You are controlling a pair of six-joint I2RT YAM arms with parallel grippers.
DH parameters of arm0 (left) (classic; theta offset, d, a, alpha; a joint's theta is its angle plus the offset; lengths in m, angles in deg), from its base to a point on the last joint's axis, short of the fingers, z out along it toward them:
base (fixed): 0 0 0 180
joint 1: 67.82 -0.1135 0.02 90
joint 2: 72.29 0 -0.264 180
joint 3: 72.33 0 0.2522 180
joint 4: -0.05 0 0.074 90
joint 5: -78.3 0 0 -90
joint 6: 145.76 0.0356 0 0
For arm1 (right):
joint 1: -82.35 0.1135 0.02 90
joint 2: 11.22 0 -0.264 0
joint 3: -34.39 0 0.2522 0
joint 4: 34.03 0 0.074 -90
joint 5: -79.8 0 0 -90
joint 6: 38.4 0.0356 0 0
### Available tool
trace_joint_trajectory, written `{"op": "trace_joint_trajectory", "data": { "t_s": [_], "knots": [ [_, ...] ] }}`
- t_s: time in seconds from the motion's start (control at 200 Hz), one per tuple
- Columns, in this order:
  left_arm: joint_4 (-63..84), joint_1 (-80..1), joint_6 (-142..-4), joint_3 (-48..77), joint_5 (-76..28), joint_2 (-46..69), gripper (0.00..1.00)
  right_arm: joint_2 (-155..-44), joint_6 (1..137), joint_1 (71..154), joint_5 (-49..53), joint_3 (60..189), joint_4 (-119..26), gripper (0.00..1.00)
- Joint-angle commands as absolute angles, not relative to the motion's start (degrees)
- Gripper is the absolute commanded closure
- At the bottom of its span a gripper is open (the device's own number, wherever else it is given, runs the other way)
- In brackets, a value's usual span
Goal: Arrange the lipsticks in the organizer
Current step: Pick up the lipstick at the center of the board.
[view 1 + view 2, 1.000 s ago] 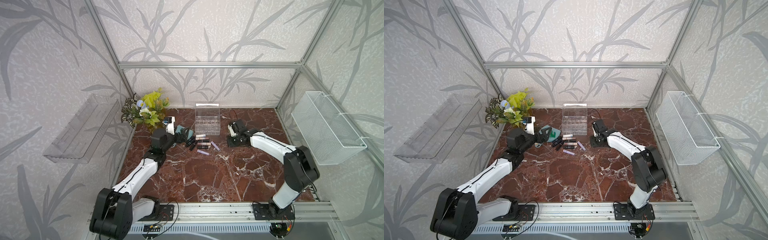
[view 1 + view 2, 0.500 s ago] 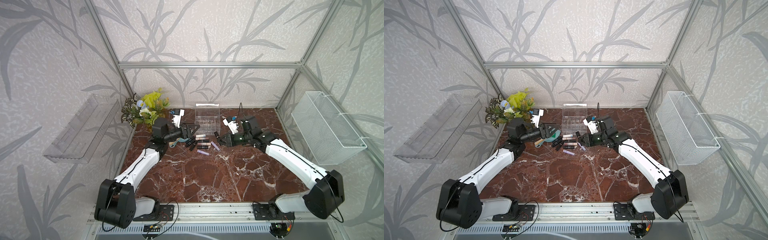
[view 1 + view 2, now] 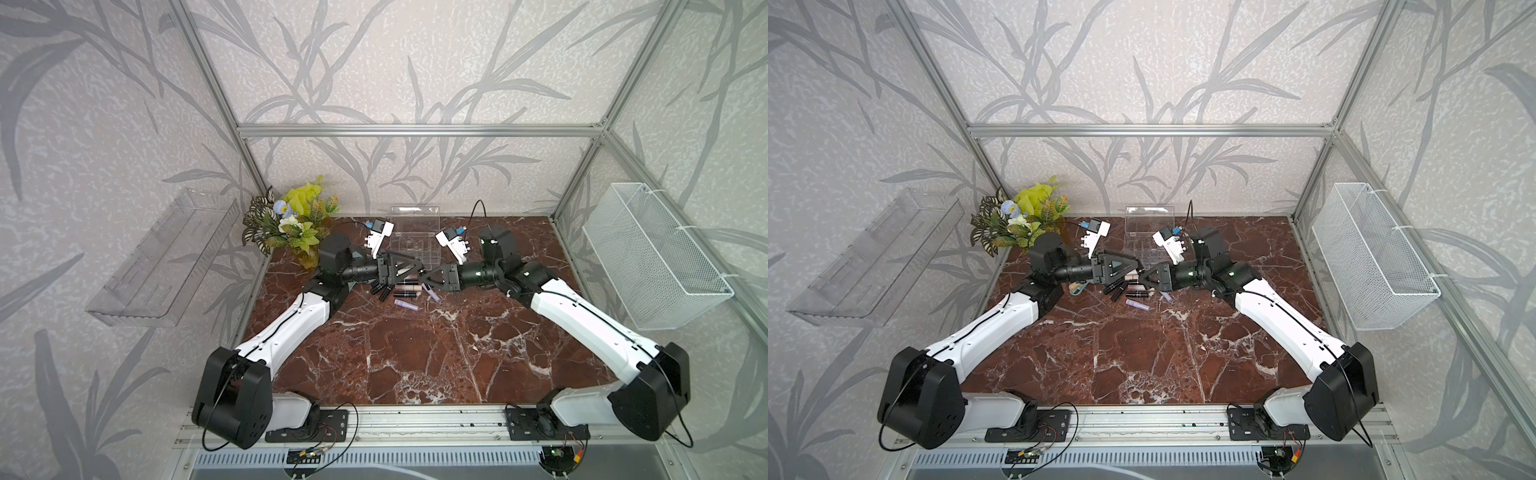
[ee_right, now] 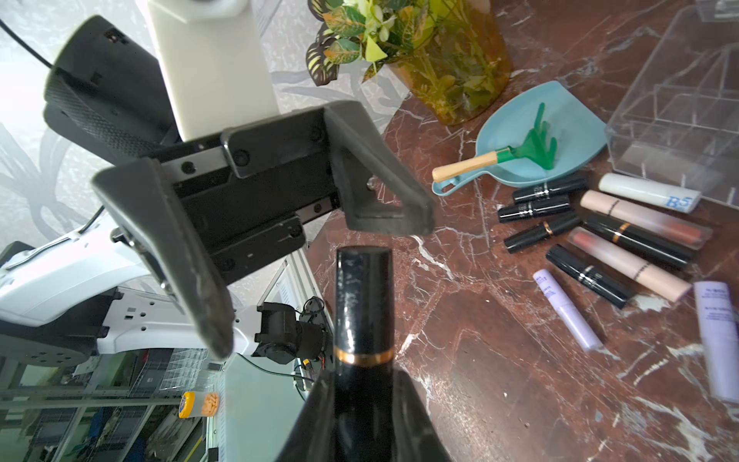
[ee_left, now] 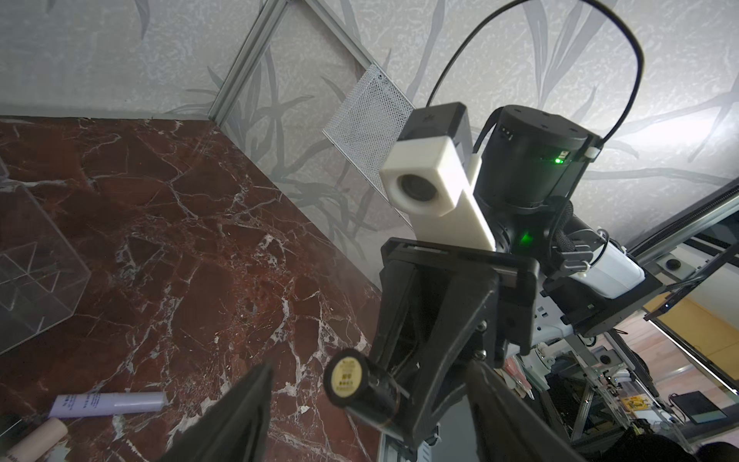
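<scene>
Above the far middle of the table [image 3: 415,353], we see the two claws meeting tip to tip. Our right claw [image 4: 362,416] is pinched on a black lipstick [image 4: 362,304], gripping its lower part so that most of the tube sticks out past the fingers. This is a glossy black cylinder with a thin gold band around it, and the left wrist view shows a round gold label on its free end. Our left claw [image 4: 312,284] stands spread, one finger on either side of that free end, and the tube lies apart from both fingers.

Below the claws the other lipsticks [image 4: 624,232] lie flat on the table in a loose pile, just near of the organizer [image 4: 680,120]. We count five black ones with thin metal bands, two long beige ones with frosted reddish ends, a white one with blue letters, and two pale lilac ones on the near side. The organizer is a clear box split into square cells, and its lid [image 3: 415,211] stands upright at the far wall. Left of the pile, a blue scoop [image 4: 580,132] holds a green rake [image 4: 532,150].
</scene>
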State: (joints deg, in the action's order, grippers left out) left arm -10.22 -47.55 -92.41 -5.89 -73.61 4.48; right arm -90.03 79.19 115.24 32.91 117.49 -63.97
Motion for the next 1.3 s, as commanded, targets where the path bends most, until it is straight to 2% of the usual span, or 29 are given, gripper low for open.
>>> {"op": "trace_joint_trajectory", "data": {
  "t_s": [0.0,0.125,0.29,0.625,0.81,0.9,1.005,1.095,1.185,1.294],
  "knots": [
    [-9.7,-47.2,-90.9,-4.1,-75.2,4.6,0.21,-90.1,80.3,115.9,34.2,119.4,-60.9,0.88],
    [-9.9,-46.5,-90.9,-3.8,-75.6,4.8,0.26,-90.4,80.3,116.7,34.4,119.8,-60.9,0.89],
    [-9.7,-46.0,-90.7,-3.7,-75.9,4.6,0.47,-90.4,79.8,116.9,33.5,119.5,-61.2,0.89],
    [-9.7,-45.9,-90.3,-3.8,-75.7,4.3,0.72,-89.7,78.8,117.1,32.1,119.1,-62.6,0.89],
    [-6.9,-45.9,-88.2,-3.5,-74.6,4.5,0.86,-89.2,78.1,117.1,29.9,118.6,-63.3,0.82],
    [-5.7,-46.0,-87.2,-3.1,-73.6,4.8,0.89,-88.9,77.8,117.1,28.7,118.5,-63.6,0.69],
    [1.6,-46.0,-82.0,-1.4,-66.8,4.8,0.89,-88.3,77.4,117.0,26.5,118.4,-64.4,0.32],
    [10.9,-46.0,-74.9,2.4,-56.6,5.6,0.89,-87.3,76.6,116.9,23.5,117.9,-65.4,0.12],
    [15.8,-46.0,-69.2,6.1,-45.6,7.7,0.89,-86.3,75.8,116.7,20.8,117.2,-66.2,0.0],
    [16.7,-46.0,-64.2,9.3,-34.9,11.5,0.89,-85.4,75.7,116.1,19.0,116.2,-65.8,0.01]
  ]
}}
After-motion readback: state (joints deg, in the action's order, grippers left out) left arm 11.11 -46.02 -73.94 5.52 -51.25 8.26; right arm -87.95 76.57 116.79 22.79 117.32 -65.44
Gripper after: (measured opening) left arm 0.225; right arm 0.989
